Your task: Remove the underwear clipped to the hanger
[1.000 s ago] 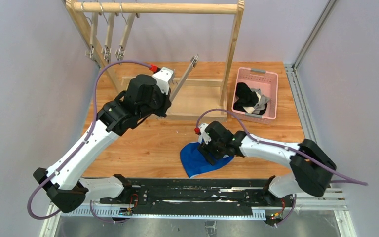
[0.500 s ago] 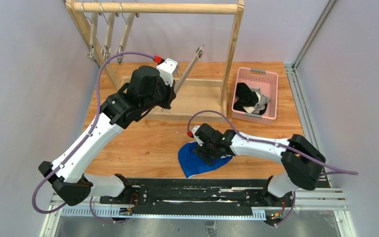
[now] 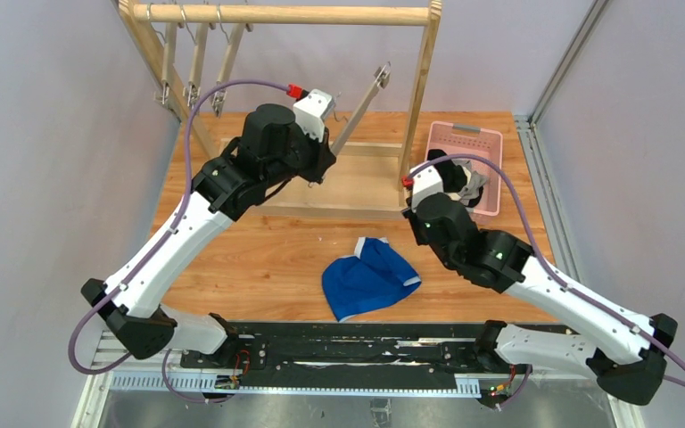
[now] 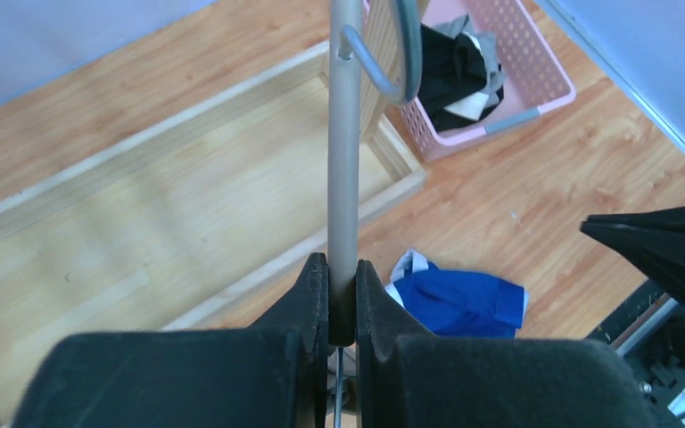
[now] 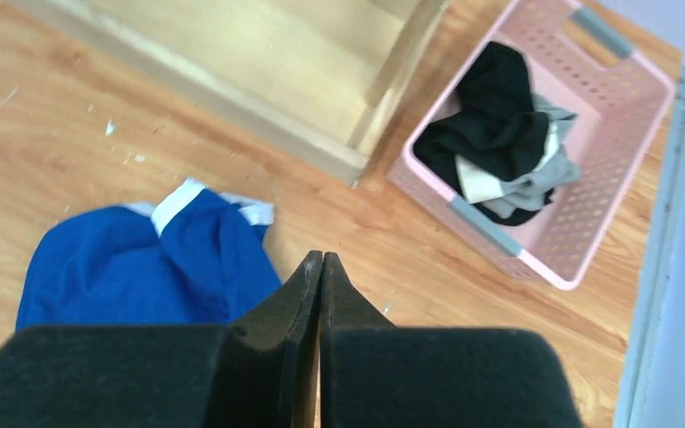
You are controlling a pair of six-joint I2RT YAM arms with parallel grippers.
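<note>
A grey metal hanger (image 4: 345, 134) with nothing clipped to it is held in my left gripper (image 4: 342, 267), which is shut on its bar. Seen from above, the hanger (image 3: 370, 94) slants up toward the wooden rack's right post. The royal blue underwear (image 3: 366, 285) lies crumpled on the table, also seen in the left wrist view (image 4: 459, 299) and under my right wrist (image 5: 143, 267). My right gripper (image 5: 321, 259) is shut with nothing in it, raised above the table just right of the blue underwear. Black underwear (image 5: 491, 125) and grey underwear (image 5: 535, 174) lie in the pink basket (image 5: 624, 80).
A wooden rack (image 3: 285, 13) stands at the back, with three more hangers (image 3: 196, 62) on its rail at the left and its base frame (image 3: 357, 174) on the table. The pink basket (image 3: 491, 143) sits at the back right. A black rail (image 3: 339, 352) runs along the near edge.
My right gripper rose off the blue underwear, swung back and right toward the basket, and shut empty. The left arm carried the hanger up and to the right, toward the rack's post.
</note>
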